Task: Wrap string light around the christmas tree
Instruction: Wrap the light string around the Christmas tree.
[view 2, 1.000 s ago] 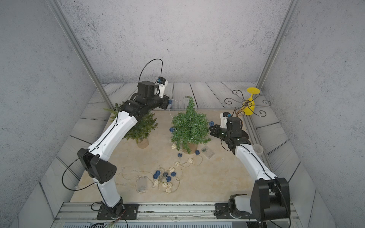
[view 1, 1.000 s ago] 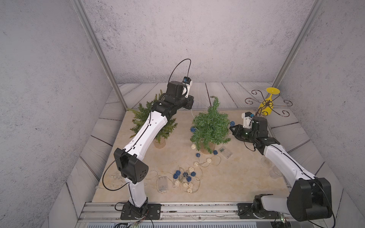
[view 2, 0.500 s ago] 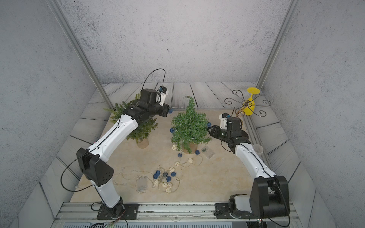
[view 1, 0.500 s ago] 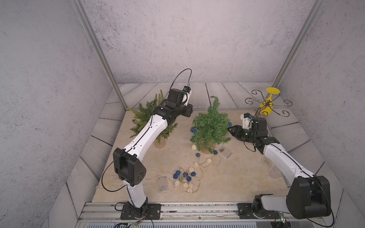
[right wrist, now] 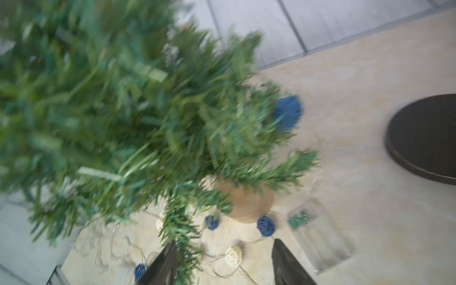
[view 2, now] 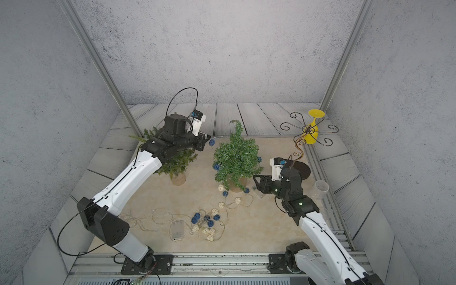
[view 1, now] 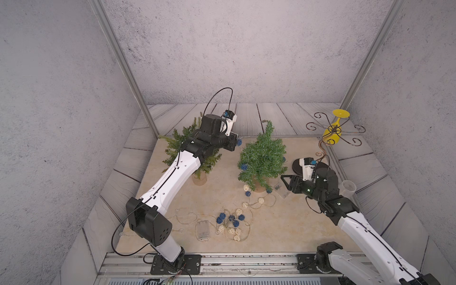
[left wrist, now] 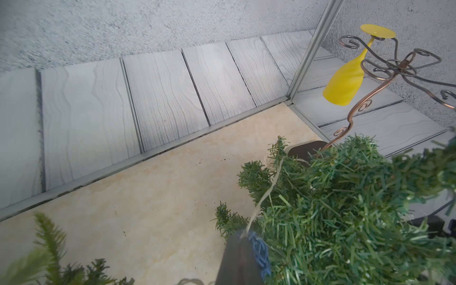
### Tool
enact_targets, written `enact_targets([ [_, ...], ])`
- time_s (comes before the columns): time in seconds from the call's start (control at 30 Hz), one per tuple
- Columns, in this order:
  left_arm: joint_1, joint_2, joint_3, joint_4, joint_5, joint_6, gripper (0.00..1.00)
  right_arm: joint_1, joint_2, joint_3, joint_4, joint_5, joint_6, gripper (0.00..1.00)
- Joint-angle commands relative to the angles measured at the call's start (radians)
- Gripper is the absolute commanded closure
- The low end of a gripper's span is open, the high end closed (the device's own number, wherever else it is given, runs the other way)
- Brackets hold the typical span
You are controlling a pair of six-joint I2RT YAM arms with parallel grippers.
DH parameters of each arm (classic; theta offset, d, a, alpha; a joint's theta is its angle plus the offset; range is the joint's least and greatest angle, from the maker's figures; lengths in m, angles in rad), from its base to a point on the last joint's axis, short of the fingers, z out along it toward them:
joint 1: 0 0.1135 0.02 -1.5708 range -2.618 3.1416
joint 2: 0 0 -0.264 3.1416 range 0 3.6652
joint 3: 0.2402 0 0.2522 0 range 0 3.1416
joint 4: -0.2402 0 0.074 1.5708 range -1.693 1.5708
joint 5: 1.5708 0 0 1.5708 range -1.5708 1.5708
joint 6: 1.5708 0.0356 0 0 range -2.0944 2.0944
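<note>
The left jaws clench the wire of the string beside a blue ball (left wrist: pixel 257 249), which runs into the tree (view 1: pixel 264 158) just ahead of them; the rest lies on the tabletop (view 1: pixel 283 229). Best to carry it round gently, so the pot (view 1: pixel 259 188) holding the tree stays upright. The right jaws gape empty beside that pot; the cup (view 1: pixel 348 188) behind them looks empty.

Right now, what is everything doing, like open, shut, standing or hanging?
Christmas tree: upright, partly wrapped.
String light: mostly piled on table.
Left fingers: shut on string light.
Right fingers: open.
Yellow glass: hanging upside down.
Clear cup: upright.
</note>
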Motion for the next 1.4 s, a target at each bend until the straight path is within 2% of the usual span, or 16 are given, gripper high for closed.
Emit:
enact_targets([
  [0.0, 0.008, 0.010, 0.000, 0.025, 0.049, -0.015, 1.00, 0.115, 0.012, -0.073, 0.100, 0.106, -0.074, 0.39],
  [0.17, 0.008, 0.003, -0.006, 0.028, 0.038, -0.015, 1.00, 0.188, 0.053, -0.203, 0.311, 0.083, -0.096, 0.38],
  [0.27, 0.009, 0.009, -0.010, 0.032, 0.037, -0.018, 1.00, 0.215, 0.063, -0.280, 0.427, 0.112, -0.096, 0.37],
  [0.33, 0.008, 0.013, -0.010, 0.033, 0.036, -0.020, 1.00, 0.234, 0.104, -0.304, 0.482, 0.126, -0.103, 0.33],
  [0.53, 0.007, 0.018, -0.006, 0.048, 0.038, -0.031, 1.00, 0.285, 0.380, -0.333, 0.851, 0.124, -0.167, 0.31],
  [0.67, 0.007, 0.018, -0.008, 0.039, 0.024, -0.020, 1.00, 0.310, 0.539, -0.306, 1.010, 0.141, -0.222, 0.33],
  [0.83, 0.007, 0.011, -0.018, 0.039, 0.020, -0.013, 1.00, 0.326, 0.620, -0.301, 1.132, 0.228, -0.260, 0.35],
  [0.97, 0.007, 0.009, -0.024, 0.052, 0.042, -0.018, 1.00, 0.342, 0.737, -0.330, 1.394, 0.262, -0.257, 0.40],
  [1.07, 0.007, 0.007, -0.025, 0.047, 0.041, -0.014, 1.00, 0.343, 0.806, -0.315, 1.457, 0.286, -0.264, 0.43],
  [1.17, 0.007, 0.008, -0.031, 0.052, 0.037, -0.012, 1.00, 0.344, 0.839, -0.286, 1.470, 0.263, -0.262, 0.60],
  [1.37, 0.008, 0.013, -0.037, 0.058, 0.039, -0.014, 1.00, 0.361, 0.759, -0.322, 1.391, 0.284, -0.295, 0.96],
])
